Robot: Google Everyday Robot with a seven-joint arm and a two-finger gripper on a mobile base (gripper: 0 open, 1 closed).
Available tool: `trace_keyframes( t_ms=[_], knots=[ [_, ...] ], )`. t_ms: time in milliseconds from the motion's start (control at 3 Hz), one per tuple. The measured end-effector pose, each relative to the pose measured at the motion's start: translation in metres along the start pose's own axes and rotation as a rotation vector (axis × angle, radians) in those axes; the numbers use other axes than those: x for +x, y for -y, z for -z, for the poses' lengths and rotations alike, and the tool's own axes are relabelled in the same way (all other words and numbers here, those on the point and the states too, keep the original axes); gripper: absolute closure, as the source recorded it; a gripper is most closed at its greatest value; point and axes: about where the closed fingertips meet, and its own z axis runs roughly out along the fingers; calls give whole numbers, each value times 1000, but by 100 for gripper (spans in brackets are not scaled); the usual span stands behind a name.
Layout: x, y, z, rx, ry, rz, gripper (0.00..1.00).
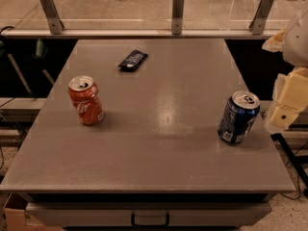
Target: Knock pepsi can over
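The pepsi can [237,117], dark blue with a silver top, stands upright near the right edge of the grey table [159,143]. My gripper [285,110], a cream-coloured block on the arm, hangs at the right edge of the view. It is just right of the can and beyond the table's edge, with a small gap between them. It holds nothing that I can see.
A red-orange Coca-Cola can [85,100] stands upright at the table's left. A small flat dark blue packet [133,60] lies at the back centre. A glass railing with metal posts [177,11] runs behind the table. A drawer handle [150,220] shows below the front edge.
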Motion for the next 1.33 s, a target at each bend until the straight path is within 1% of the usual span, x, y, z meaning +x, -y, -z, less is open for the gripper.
trace_keyframes(
  t_ms=[333, 667, 1000, 1333],
  knots=[
    [0, 0, 0, 0, 0, 0, 0],
    [7, 9, -3, 1, 75, 17, 0],
    [28, 30, -17, -13, 232, -1, 0],
    [39, 33, -39, -85, 381, -43, 0]
  ],
)
